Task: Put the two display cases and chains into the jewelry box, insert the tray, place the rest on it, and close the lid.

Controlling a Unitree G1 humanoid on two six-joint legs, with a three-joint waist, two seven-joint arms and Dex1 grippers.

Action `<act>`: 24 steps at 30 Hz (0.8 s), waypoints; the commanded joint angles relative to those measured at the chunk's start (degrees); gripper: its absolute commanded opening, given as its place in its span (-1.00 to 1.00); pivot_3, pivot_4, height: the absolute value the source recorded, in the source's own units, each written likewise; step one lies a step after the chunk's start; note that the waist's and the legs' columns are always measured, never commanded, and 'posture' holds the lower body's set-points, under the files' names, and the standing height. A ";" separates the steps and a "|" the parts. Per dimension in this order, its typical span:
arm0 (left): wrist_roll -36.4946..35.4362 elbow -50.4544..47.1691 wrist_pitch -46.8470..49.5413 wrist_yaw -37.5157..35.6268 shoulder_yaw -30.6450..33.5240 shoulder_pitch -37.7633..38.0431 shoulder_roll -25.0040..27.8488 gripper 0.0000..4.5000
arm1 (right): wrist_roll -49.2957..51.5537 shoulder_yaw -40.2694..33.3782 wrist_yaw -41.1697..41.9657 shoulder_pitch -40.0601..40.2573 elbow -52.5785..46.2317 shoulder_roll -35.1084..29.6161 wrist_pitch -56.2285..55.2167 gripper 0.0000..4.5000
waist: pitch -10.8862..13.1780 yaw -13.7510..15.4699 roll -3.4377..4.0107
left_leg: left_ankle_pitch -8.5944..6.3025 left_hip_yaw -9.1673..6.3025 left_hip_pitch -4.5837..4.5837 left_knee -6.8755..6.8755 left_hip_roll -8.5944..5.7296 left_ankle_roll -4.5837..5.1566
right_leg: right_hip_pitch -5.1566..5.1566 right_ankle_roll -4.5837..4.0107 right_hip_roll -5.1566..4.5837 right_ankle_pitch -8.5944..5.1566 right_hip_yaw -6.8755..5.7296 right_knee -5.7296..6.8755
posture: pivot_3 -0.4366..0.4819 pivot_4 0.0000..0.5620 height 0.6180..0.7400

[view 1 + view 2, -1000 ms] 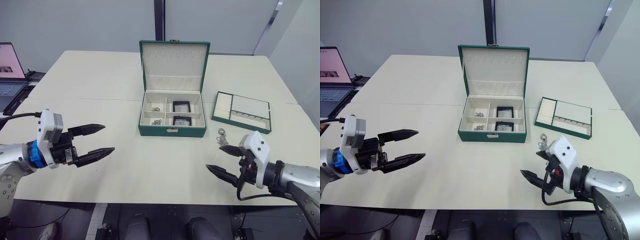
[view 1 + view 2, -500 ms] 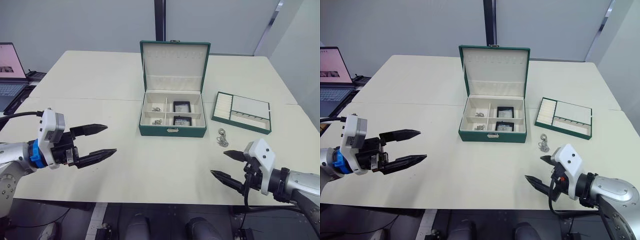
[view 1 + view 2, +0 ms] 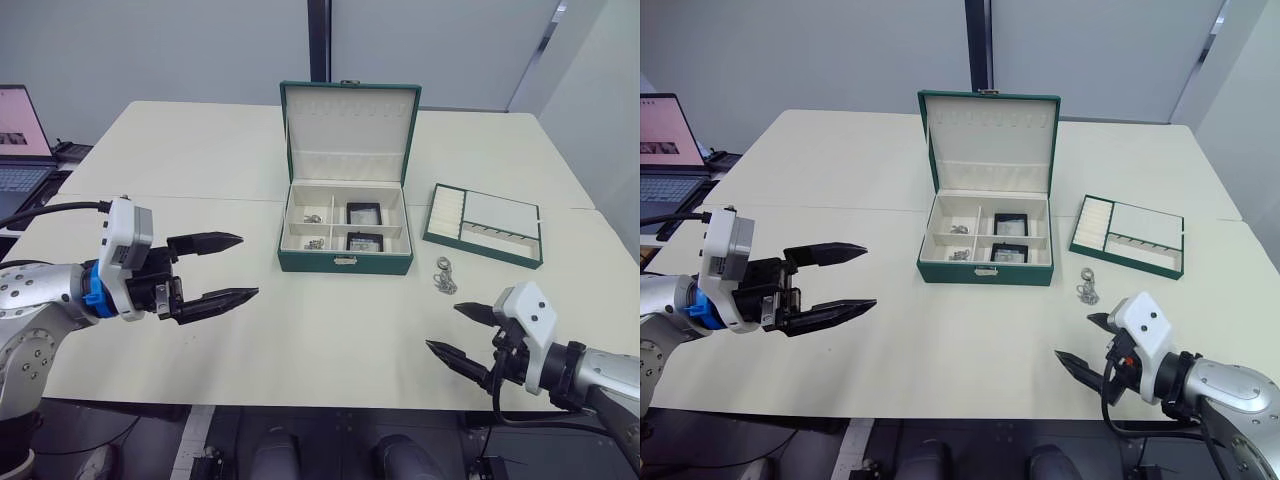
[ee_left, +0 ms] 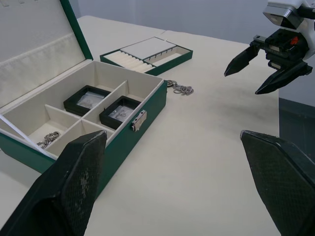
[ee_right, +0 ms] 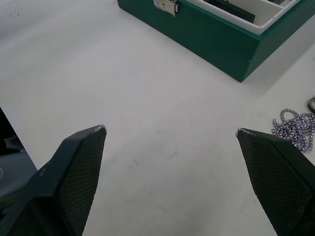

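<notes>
Since 1 second ago the left gripper [image 3: 228, 268] has advanced toward the jewelry box [image 3: 345, 262], fingers spread wide and empty; the right gripper [image 3: 463, 336] has drawn back from the loose chain cluster [image 3: 443, 276], also wide and empty. Next, the tray [image 3: 483, 224], beside the box, looks light, rigid and smooth: pinch a rim wall.

Laptop [image 3: 18, 140]: cut off by the head view's left edge, screen content too small to read.
Chains [image 3: 314, 230]: in the jewelry box [image 3: 345, 262], left compartments; link count and clasps too small to tell.
Display cases [image 3: 364, 227]: pale centres, contents indiscernible.
Lid [image 4: 34, 44]: top cropped in the left wrist view; hooks too small to count.
Loose chain cluster [image 5: 294, 127]: partly cut by the right wrist view's edge.
</notes>
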 commanded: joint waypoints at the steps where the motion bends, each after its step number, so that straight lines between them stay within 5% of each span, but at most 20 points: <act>1: 0.49 0.26 -1.75 -0.93 0.44 0.18 -0.02 1.00 | 1.36 -0.66 -0.95 0.30 -0.60 -1.01 -1.39 0.99 | 0.00 0.01 0.00 | 0.00 0.00 0.00 0.00 0.00 0.00 | 0.00 0.00 0.00 0.00 0.00 0.00 | -0.05 -0.47 1.00; 7: 0.79 1.22 -3.10 -1.50 0.70 0.43 -0.50 1.00 | 2.66 -0.92 -0.67 -1.25 0.85 -3.27 -1.30 0.99 | 0.00 0.01 0.00 | 0.00 0.00 0.00 0.00 0.00 0.00 | 0.00 0.00 0.00 0.00 -0.01 0.00 | -0.05 -0.47 1.00; 11: 0.22 1.84 -3.35 -1.67 0.58 -0.42 -0.87 1.00 | 4.91 -1.80 3.50 -7.90 7.69 -11.52 0.44 0.99 | 0.00 -0.03 0.00 | 0.00 0.06 0.02 0.05 0.00 0.01 | 0.01 0.00 0.00 0.00 0.05 0.01 | -0.05 -0.47 1.00; 17: 0.51 2.54 -3.61 -2.14 -1.13 -2.50 -1.55 1.00 | 0.56 7.42 11.06 -25.62 30.46 -24.11 -4.20 0.99 | 0.02 0.01 0.02 | -0.01 0.07 0.05 0.08 0.01 0.02 | 0.02 -0.01 0.00 0.01 0.06 0.00 | -0.05 -0.47 1.00; 24: 1.22 2.53 -4.26 -2.13 -1.81 -2.56 -2.22 1.00 | -13.80 23.45 20.95 -42.06 58.00 -24.70 -21.46 0.99 | 0.07 -0.07 0.08 | -0.04 0.21 0.05 0.13 0.02 0.08 | -0.05 -0.01 -0.03 0.01 0.15 -0.02 | -0.05 -0.47 1.00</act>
